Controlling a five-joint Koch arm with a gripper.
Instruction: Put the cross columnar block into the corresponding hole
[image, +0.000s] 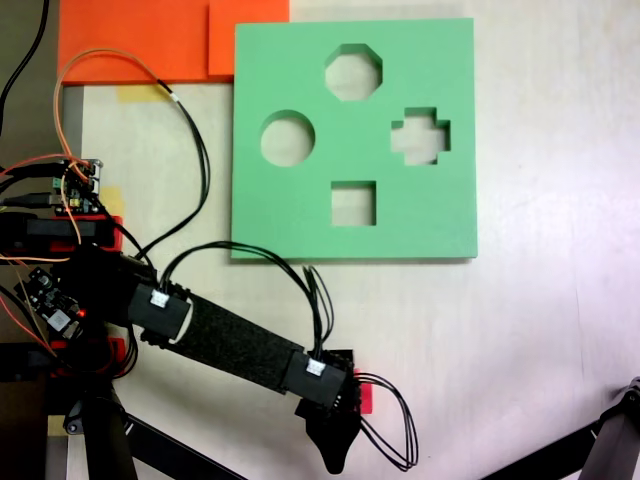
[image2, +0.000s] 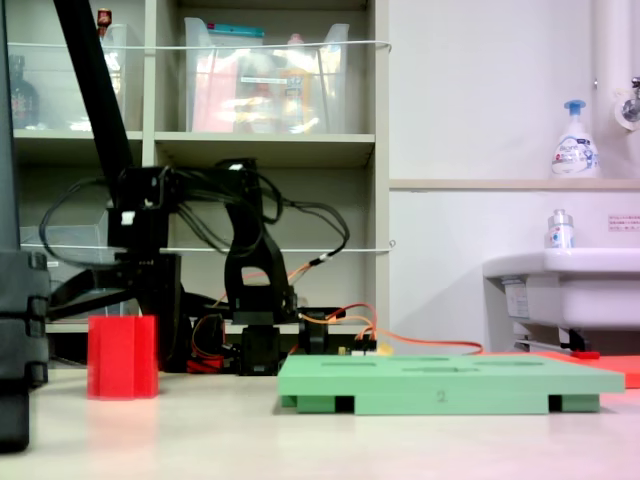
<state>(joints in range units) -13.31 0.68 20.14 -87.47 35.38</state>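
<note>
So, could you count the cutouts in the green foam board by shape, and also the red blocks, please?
Round cutout in the green foam board: 1
Octagonal cutout: 1
Plus-shaped cutout: 1
Square cutout: 1
Red block, standing on the table apart from the board: 1
Total: 4 cutouts and 1 block, 5 in all. All four cutouts look empty.

The Koch arm (image: 240, 345) is built of black links, its long forearm section covered in a rough, matte black surface between two blocky motor housings with small white connectors. Thin black cables (image: 300, 262) loop between the joints, and orange wires (image: 120, 62) run to a circuit board (image: 78, 185) at its base. The claw (image: 335, 445) is black and tapers to a rounded tip.
</note>
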